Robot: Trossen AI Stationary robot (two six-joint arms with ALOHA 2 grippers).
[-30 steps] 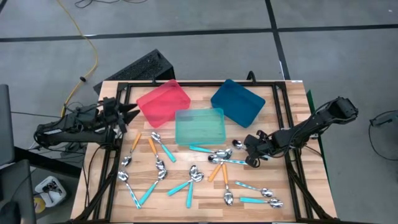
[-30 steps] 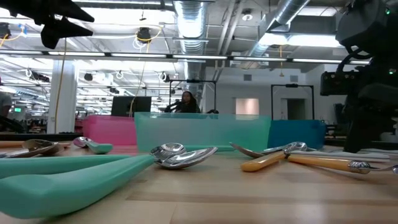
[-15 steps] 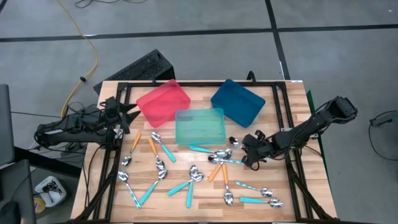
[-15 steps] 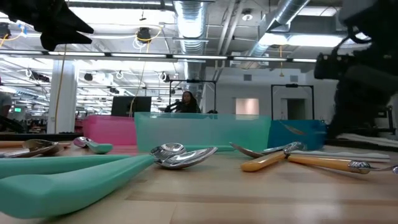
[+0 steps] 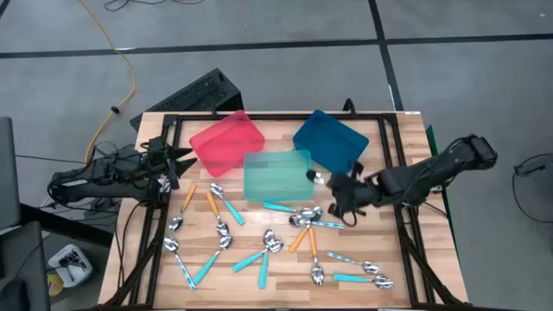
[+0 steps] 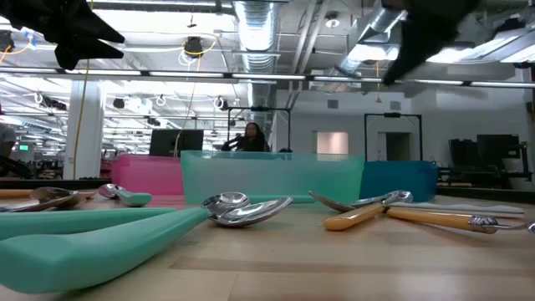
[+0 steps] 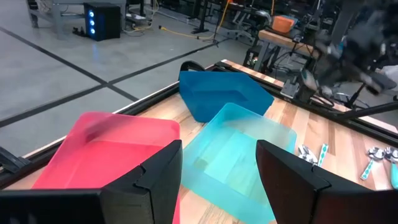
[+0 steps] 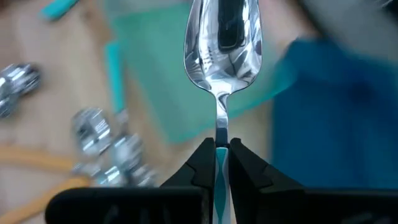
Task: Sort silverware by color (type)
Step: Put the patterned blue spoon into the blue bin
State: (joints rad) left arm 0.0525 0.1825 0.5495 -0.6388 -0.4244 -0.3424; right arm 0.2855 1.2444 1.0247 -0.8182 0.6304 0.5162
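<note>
The silverware is several small spoons (image 5: 259, 250) with shiny bowls and teal or orange handles, lying flat across the wooden table's near half. My right gripper (image 5: 340, 197) hangs above the table beside the teal tray's (image 5: 278, 174) right edge, shut on one teal-handled spoon (image 8: 222, 37). That spoon's bowl (image 5: 314, 176) points toward the tray. My left gripper (image 5: 177, 159) waits open above the table's left edge, next to the red tray (image 5: 226, 141), with nothing between its fingers (image 7: 160, 180). My right gripper pinches the spoon's thin handle (image 8: 222, 138) between its two fingertips, just behind the neck of the bowl. The fingers come slanting down from the table's right side and lie along the handle. The bowl sticks out ahead of them, and the spoon is lifted clear of the table.
Red, teal and blue (image 5: 331, 141) trays stand in a row at the table's far side. A black frame rail (image 5: 406, 216) runs along the table's edges. A cluster of spoons (image 5: 307, 218) lies just below my right gripper. A person shows far off in the room (image 6: 251, 136).
My right gripper has risen from the table with the spoon, gone a little toward the far edge and the teal tray, and tipped more level. The spoon, which lay among the right-hand cluster, now hangs clear of the table. My left gripper has kept its place.
</note>
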